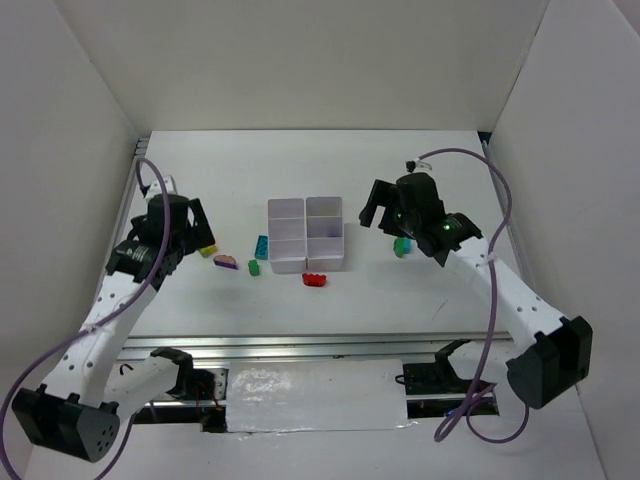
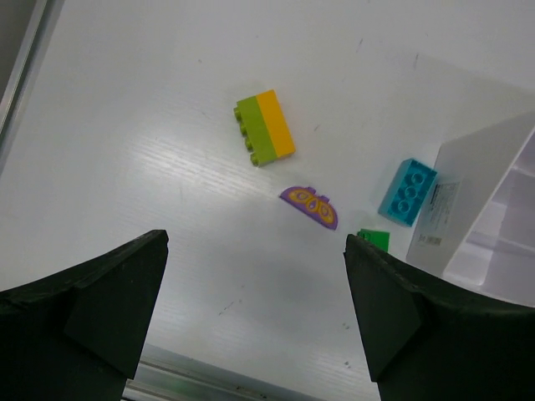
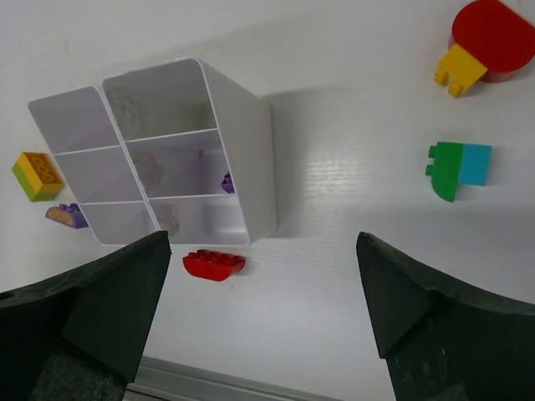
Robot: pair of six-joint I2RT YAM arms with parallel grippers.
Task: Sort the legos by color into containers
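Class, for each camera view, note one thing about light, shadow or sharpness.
Top external view: even light, glare on the shiny white strip at the near edge. Left wrist view: yellow-and-green brick sharp; fingers of the left hand dark, featureless. Right wrist view: the white plastic compartment box throws a soft shadow.

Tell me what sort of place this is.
Probably a lab robot test cell: white walls box in the table, left arm and right arm bolted at its edge, legos beside containers.
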